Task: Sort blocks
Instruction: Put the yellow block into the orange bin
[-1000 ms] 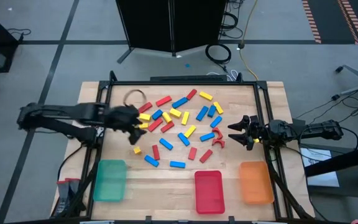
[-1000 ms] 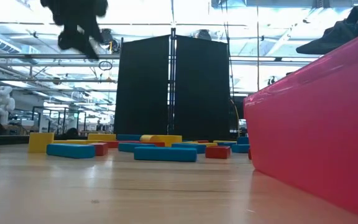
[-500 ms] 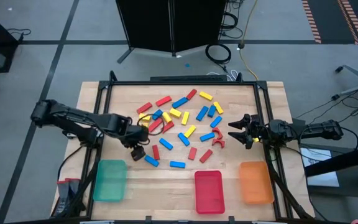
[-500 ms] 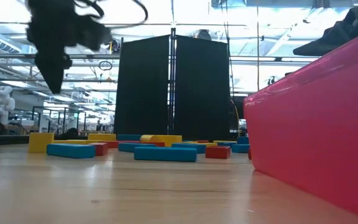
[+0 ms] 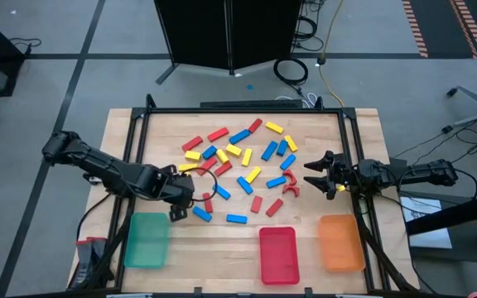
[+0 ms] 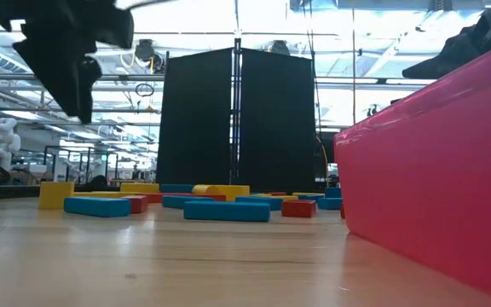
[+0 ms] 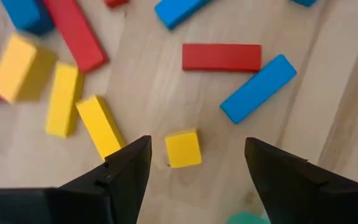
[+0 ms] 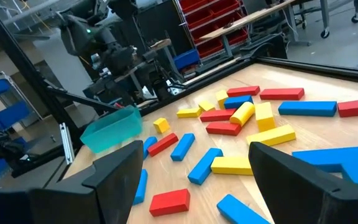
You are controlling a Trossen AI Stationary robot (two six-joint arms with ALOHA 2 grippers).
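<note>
1. left gripper: fingers spread wide and empty, raised above the table; a small yellow cube lies directly beneath the gap between the fingers, with a green tray just beside the gripper.
2. blocks: red, blue and yellow bars scattered on the wood between the two grippers; a red tray sits near the table's front edge.
3. right gripper: fingers apart, holding nothing, at the table's right side; a red arch lies just ahead of it, an orange tray near it.

blocks scattered mid-table — 3 trays along near edge; left gripper above small cube; right gripper at right edge.
</note>
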